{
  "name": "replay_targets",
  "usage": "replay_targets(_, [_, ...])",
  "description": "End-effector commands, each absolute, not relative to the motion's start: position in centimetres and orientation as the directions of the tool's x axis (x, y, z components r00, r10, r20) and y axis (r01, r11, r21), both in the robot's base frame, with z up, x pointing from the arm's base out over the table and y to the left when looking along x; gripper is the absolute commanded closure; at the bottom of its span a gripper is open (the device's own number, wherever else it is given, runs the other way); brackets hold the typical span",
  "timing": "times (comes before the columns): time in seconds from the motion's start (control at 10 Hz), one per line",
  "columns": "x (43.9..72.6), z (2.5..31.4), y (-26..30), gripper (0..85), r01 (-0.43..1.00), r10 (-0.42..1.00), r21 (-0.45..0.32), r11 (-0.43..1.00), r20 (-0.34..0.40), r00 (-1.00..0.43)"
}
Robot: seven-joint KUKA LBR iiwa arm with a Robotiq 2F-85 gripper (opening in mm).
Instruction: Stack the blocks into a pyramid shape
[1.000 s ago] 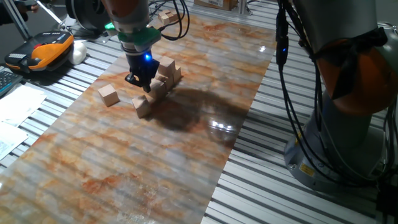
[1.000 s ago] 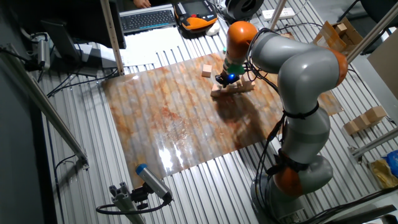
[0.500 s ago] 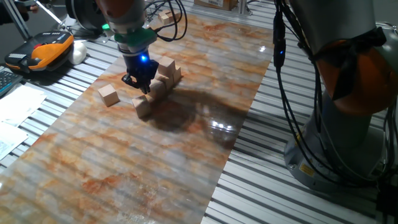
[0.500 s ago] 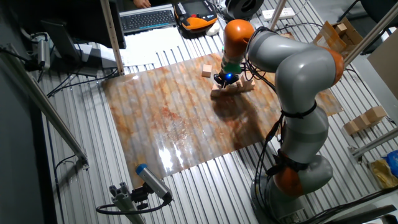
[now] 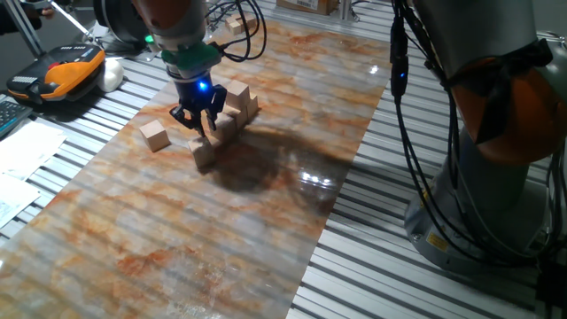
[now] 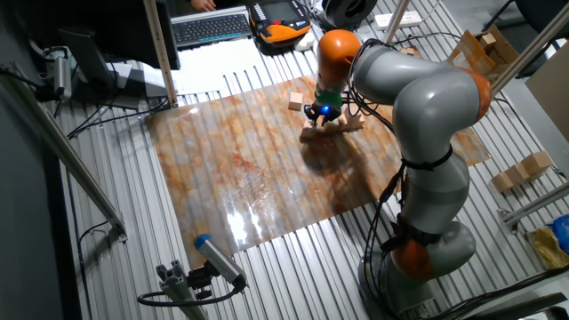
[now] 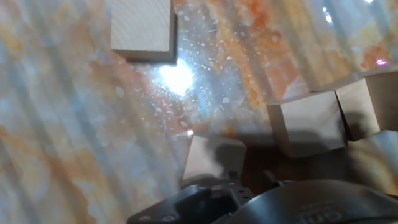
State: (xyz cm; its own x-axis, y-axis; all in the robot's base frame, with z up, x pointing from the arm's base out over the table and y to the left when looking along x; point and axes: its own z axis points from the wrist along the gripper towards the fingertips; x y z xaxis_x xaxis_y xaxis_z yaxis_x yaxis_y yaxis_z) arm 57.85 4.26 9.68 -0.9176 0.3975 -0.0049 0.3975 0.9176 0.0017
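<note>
the counter carried a marbled orange-brown sheet, and over its far end the grey and orange arm reached across to a cluster of blocks. the gripper hung just above that cluster with its fingers spread apart and nothing between them. the cluster looked like a short row of tan wooden cubes with at least one more cube set on top at the far end; exactly how many lay in the row was hard to tell. one block sat at the near end of the row, just beside it, and a loose block lay well apart on the sheet; in the hand view that loose block showed at the top edge and the row blocks at the right. judged from this, the base and second tier were under way and the gripper was opening from an empty close. the next move probably called for travelling to the loose block, closing squarely on its sides, and setting it down without nudging the row
</note>
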Motion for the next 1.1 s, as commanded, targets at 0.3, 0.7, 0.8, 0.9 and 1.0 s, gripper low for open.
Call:
replay_targets(0.3, [58.13,9.31,4.39,51.0,0.403,0.403,0.010,0.915,-0.026,-0.915])
replay_targets(0.7, [58.17,9.28,4.64,51.0,0.421,0.421,0.002,0.907,-0.034,-0.906])
replay_targets(0.8, [58.20,9.17,4.69,51.0,0.424,0.424,0.001,0.906,-0.038,-0.905])
replay_targets(0.9, [58.15,9.07,4.77,34.0,0.433,0.432,-0.007,0.901,-0.044,-0.901])
replay_targets(1.0, [58.08,9.02,4.84,34.0,0.446,0.446,0.002,0.895,-0.045,-0.894])
